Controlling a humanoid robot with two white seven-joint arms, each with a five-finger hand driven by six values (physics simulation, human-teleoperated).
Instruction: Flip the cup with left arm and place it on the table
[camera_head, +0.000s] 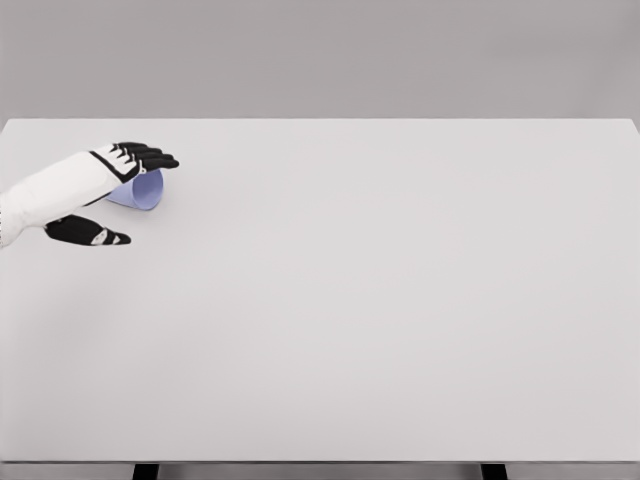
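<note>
Low over the table's (400, 300) far left, the left hand (100, 190) reaches in, fingers (150, 157) straight above the tipped cup (143, 190), thumb (90, 232) spread wide, not gripping it.

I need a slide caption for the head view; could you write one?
Left hand, fingers spread, reaches around a pale blue cup lying on its side near the white table's left edge.

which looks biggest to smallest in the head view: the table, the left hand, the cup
1. table, filling most of the frame.
2. left hand, open, with fingers above the cup and thumb below it.
3. cup, lying on its side and partly hidden behind the hand, so its full size is uncertain.
</note>
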